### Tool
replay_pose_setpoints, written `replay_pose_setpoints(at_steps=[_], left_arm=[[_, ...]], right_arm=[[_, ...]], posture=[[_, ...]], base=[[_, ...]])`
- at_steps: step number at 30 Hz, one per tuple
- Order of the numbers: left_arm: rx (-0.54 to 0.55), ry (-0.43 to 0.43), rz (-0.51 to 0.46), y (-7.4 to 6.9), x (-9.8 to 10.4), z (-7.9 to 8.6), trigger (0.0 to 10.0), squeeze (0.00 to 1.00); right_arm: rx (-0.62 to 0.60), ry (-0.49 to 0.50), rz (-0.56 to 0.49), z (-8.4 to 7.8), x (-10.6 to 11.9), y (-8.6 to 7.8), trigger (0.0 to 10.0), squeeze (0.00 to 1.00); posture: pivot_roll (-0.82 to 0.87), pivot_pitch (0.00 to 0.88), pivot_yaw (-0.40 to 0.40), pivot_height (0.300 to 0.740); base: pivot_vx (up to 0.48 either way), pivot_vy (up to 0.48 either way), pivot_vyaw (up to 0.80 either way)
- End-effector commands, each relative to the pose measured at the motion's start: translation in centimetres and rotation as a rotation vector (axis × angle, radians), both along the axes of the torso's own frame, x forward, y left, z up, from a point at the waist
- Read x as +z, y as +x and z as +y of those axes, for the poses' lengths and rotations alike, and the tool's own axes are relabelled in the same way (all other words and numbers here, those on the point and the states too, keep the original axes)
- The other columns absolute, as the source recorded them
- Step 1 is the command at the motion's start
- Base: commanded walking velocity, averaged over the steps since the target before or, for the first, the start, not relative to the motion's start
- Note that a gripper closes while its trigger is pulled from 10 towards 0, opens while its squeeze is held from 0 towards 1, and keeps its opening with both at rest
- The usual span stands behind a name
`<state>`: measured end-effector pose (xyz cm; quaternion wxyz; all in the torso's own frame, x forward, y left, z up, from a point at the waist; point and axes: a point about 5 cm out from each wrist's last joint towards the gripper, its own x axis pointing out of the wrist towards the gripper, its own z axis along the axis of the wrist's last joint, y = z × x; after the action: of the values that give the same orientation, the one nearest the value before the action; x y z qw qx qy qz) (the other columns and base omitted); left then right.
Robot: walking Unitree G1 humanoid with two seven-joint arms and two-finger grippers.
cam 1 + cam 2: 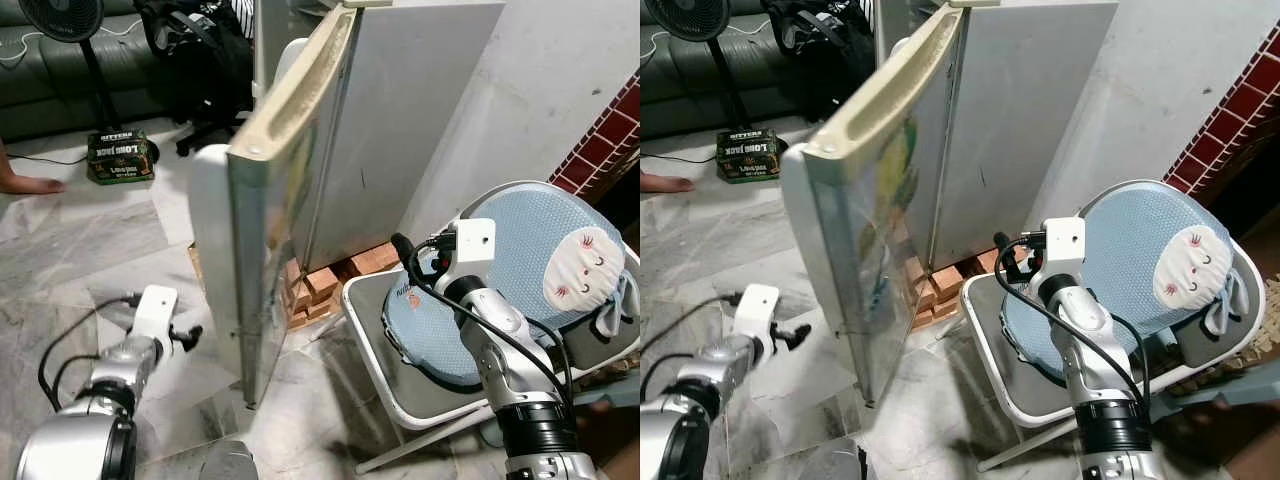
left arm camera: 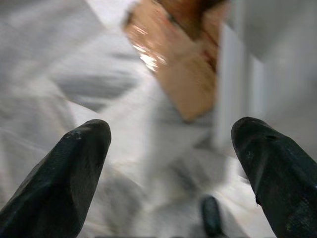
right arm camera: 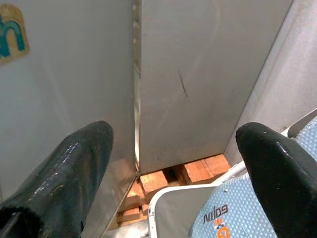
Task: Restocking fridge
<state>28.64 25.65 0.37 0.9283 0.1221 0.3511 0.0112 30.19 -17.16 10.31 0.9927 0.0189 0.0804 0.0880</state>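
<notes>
The white fridge (image 1: 400,120) stands on orange bricks (image 1: 320,285), and its door (image 1: 262,230) is swung wide open toward me, seen edge-on. My left gripper (image 1: 190,335) is low over the marble floor, just left of the door's bottom corner. In the left wrist view it is open (image 2: 171,144) with nothing between its fingers. My right gripper (image 1: 403,248) hovers over the chair's front edge and points at the fridge's side wall. It is open too (image 3: 173,153) and holds nothing. The fridge's inside is hidden behind the door.
A white folding chair (image 1: 370,350) with a blue round cushion (image 1: 530,250) stands right of the fridge, under my right arm. A red tiled wall (image 1: 610,130) is at far right. Behind are a standing fan (image 1: 75,25), a green box (image 1: 120,157), a black bag (image 1: 200,60) and a person's foot (image 1: 25,183).
</notes>
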Motion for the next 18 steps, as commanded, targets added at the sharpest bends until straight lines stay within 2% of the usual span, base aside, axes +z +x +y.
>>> replay_pose_setpoints(at_steps=[1, 3, 5, 9, 12, 16, 18], left_arm=[[0.039, 0.062, -0.052, 0.6, 0.8, 0.5, 10.0, 0.0], [0.095, 0.036, -0.09, 0.9, 1.2, 0.8, 10.0, 0.0], [0.123, -0.027, -0.111, 0.9, 1.2, 0.5, 10.0, 0.0], [0.07, -0.079, -0.1, 0.6, 0.5, -0.6, 10.0, 0.0], [0.003, -0.14, -0.093, -0.4, -0.6, -1.9, 10.0, 0.0], [-0.018, -0.158, -0.118, -0.6, -0.7, -2.2, 10.0, 0.0], [-0.084, -0.145, -0.208, -0.7, -0.1, -2.8, 10.0, 0.0]], right_arm=[[-0.024, -0.007, -0.015, -0.6, 0.3, 0.2, 10.0, 0.0], [-0.025, -0.006, -0.014, -0.5, 0.2, 0.2, 10.0, 0.0], [-0.024, -0.004, -0.014, -0.2, 0.0, 0.2, 10.0, 0.0], [-0.021, 0.0, -0.014, 0.0, 0.0, 0.2, 10.0, 0.0], [-0.021, 0.007, -0.019, 0.3, -0.1, 0.3, 10.0, 0.0], [-0.027, 0.018, -0.024, 0.3, -0.1, 0.3, 10.0, 0.0], [-0.035, 0.027, -0.031, 0.0, -0.3, -0.1, 10.0, 0.0]], posture=[[0.07, 0.0, -0.086, 0.74], [0.08, 0.0, -0.085, 0.74], [0.08, 0.0, -0.082, 0.74], [0.09, 0.0, -0.078, 0.74], [0.09, 0.0, -0.073, 0.74], [0.1, 0.0, -0.07, 0.74], [0.11, 0.0, -0.068, 0.74]], base=[[0.0, 0.0, 0.0], [0.0, 0.0, 0.0], [0.0, 0.0, 0.0], [0.0, 0.0, 0.0], [0.0, 0.0, 0.0], [0.0, 0.0, 0.0], [0.0, 0.0, 0.0]])
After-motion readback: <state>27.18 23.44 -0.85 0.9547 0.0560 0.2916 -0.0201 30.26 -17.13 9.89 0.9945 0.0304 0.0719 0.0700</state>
